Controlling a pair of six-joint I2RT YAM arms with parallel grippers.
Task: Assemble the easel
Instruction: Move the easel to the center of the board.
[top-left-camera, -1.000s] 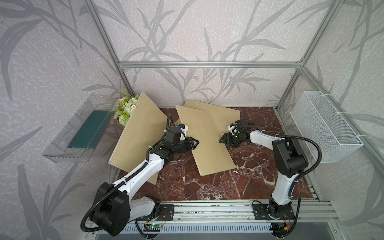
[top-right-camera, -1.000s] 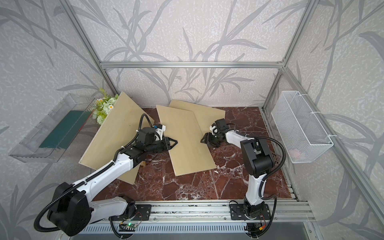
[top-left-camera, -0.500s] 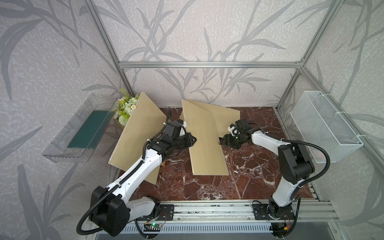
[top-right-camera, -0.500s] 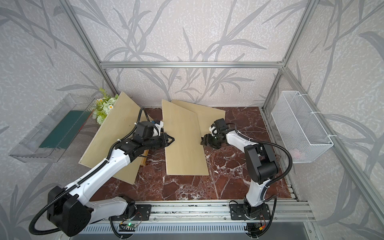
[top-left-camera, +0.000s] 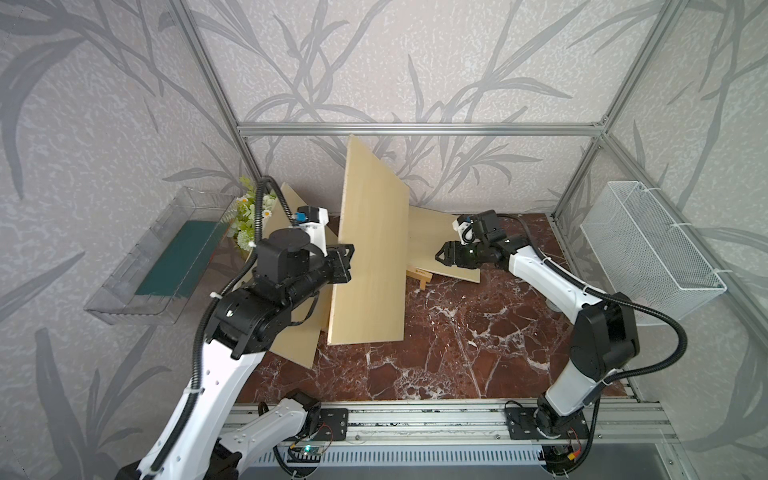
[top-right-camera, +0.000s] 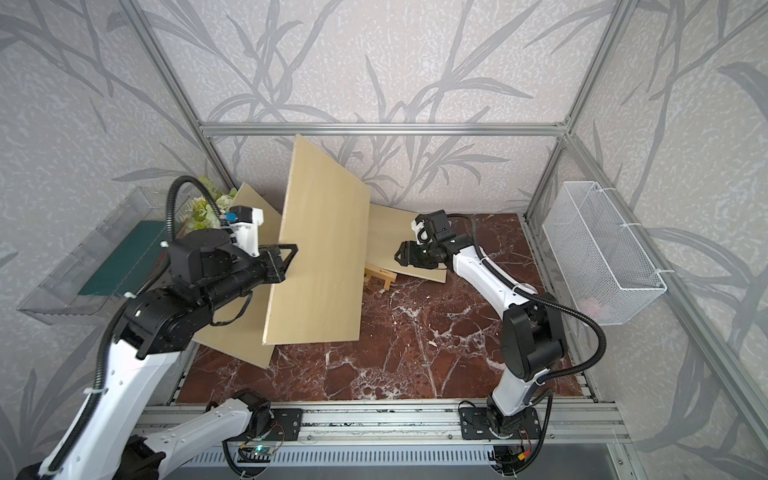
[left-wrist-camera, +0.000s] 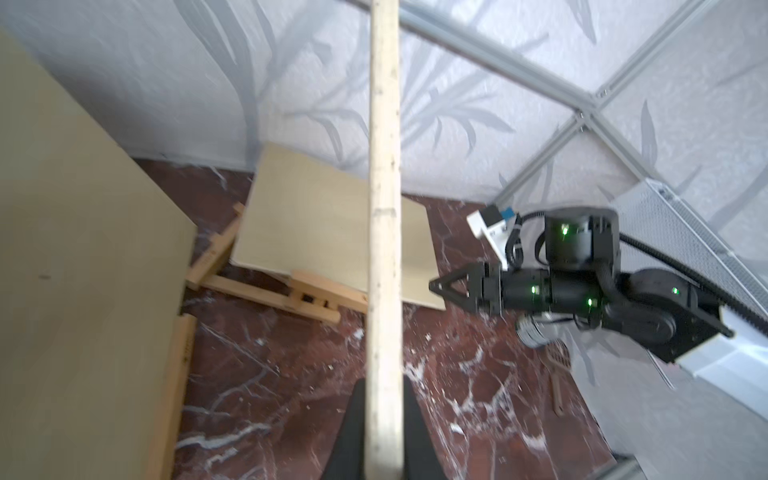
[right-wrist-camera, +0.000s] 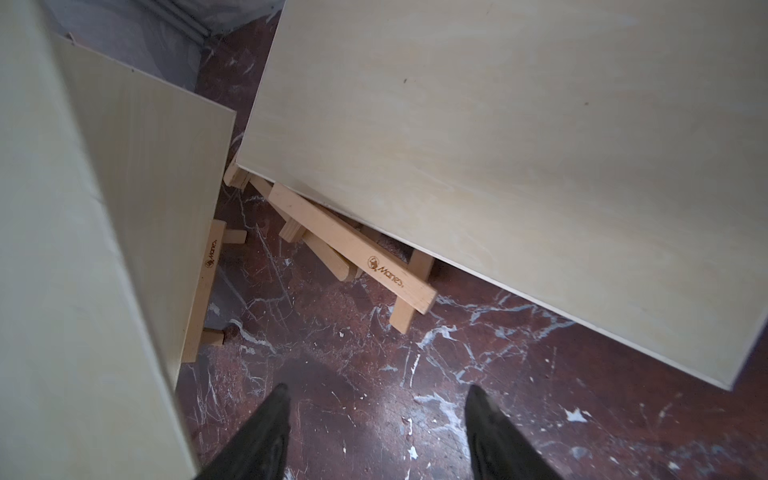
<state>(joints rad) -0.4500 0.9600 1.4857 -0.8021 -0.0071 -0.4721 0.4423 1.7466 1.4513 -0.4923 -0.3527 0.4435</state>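
Boards: three. Upright board (top-left-camera: 372, 257) stands near vertical at mid-bench. Left board (top-left-camera: 297, 332) slants beneath left arm. Rear board (top-left-camera: 432, 237) lies tilted atop easel frame (right-wrist-camera: 374, 266).

Easel frames: two in sight. Second easel frame (right-wrist-camera: 205, 270) pokes from under left board, on bench (top-left-camera: 457, 340).

Left end effector (top-left-camera: 347, 262) clenched on upright board's edge, fingers (left-wrist-camera: 353, 428) either side.

Right end effector (right-wrist-camera: 376, 419) parted, empty, hovers over bench just beside rear board, touching nothing.

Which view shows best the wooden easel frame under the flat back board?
The right wrist view: the easel frame is close and sharp, bars and printed logo clear. The left wrist view shows it smaller, blurred. In both top views only one end peeks out.
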